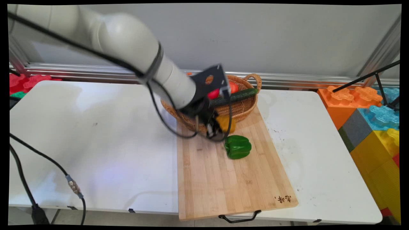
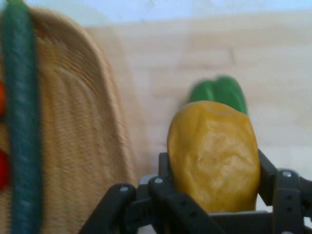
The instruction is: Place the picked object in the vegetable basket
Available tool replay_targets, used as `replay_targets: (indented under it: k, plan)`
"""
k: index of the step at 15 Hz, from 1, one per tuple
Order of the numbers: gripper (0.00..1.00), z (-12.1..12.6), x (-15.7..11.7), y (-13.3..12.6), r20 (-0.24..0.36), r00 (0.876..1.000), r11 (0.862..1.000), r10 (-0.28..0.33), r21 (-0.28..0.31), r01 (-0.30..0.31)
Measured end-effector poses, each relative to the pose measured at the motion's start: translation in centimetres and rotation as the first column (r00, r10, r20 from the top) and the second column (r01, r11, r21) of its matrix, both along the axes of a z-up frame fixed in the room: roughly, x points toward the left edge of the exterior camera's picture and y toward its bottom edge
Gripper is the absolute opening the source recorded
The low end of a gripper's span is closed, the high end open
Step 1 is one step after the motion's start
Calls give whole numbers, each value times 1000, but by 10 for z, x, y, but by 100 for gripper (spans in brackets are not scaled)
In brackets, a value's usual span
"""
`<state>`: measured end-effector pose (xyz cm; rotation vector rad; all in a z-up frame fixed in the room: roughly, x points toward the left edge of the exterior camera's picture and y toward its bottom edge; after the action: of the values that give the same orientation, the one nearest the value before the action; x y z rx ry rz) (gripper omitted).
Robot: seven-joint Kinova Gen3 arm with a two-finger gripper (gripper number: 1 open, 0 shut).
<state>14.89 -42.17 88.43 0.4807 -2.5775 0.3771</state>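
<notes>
My pincer (image 2: 213,195) is clamped on a yellow pepper (image 2: 213,153), well above the board (image 1: 223,179).

I hold the pepper at the basket's (image 1: 243,111) 6 o'clock side, close to its wall. A green pepper (image 1: 237,146) lies on the board at my 5 o'clock. Inside the basket sit a cucumber (image 1: 238,95) and a tomato (image 1: 233,87). The board rests on the tabletop (image 1: 96,143).
</notes>
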Motion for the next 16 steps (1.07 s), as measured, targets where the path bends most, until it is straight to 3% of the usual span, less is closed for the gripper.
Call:
replay_targets:
  k: [4,9,11,16]
  plan:
    - [0,31,-4,-22,-12,1000,997,21,-70,-22]
    - [0,43,1,-59,-9,998,991,55,-123,-55]
    - [0,35,3,-80,-6,998,991,61,-116,-61]
    - [0,-13,0,-120,-8,998,997,58,-41,-59]
